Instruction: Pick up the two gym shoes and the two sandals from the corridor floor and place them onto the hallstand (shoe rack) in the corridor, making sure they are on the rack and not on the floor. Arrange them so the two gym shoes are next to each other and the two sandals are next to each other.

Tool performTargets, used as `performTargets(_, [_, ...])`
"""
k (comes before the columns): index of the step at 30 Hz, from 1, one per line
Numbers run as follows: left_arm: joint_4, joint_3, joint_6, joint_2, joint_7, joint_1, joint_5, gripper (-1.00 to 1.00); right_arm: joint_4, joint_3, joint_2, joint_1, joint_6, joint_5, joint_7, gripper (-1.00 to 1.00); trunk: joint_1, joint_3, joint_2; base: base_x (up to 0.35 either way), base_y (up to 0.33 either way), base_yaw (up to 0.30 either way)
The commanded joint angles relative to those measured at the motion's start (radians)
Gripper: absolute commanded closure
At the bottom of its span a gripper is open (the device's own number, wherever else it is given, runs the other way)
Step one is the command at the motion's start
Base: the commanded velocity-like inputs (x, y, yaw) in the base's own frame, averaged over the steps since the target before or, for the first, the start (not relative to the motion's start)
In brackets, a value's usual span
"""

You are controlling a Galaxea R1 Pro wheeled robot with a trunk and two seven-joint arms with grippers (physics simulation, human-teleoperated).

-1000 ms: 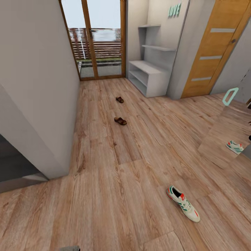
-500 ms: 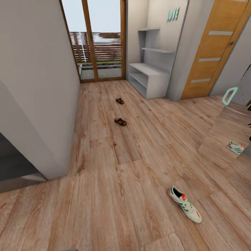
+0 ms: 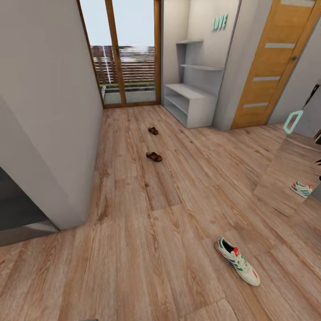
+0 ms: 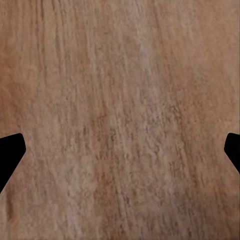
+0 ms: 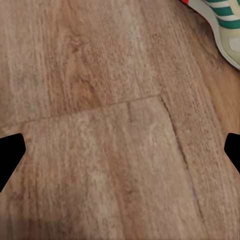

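Head view: one gym shoe lies near on the corridor floor, its reflection far right; two sandals lie mid-corridor, short of the hallstand.

Left wrist view: left claw spread wide over bare planks.

Right wrist view: right claw released, a gym shoe nearby.

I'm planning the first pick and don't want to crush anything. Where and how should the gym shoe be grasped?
Probably from above, across the narrow midfoot. The gym shoe lies upright on its sole on the corridor floor, with bare floor along both long sides, so the fingers can straddle it there. The right gripper looks nearest: the shoe's edge shows in the right wrist view.
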Motion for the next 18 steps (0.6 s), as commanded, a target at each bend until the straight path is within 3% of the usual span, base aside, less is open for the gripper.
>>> performTargets(1, [0.001, 0.003, -0.003, 0.000, 0.001, -0.001, 0.000, -1.00, 0.001, 0.000, 0.000, 0.000, -0.003, 0.003, 0.000, -1.00, 0.004, -0.002, -0.007, 0.000, 0.000, 0.000])
performTargets(18, [-0.008, 0.001, 0.004, -0.001, -0.002, -0.008, 0.012, -1.00, 0.001, 0.000, 0.001, 0.000, -0.002, 0.003, 0.000, -1.00, 0.069, -0.030, -0.126, 0.000, 0.000, 0.000])
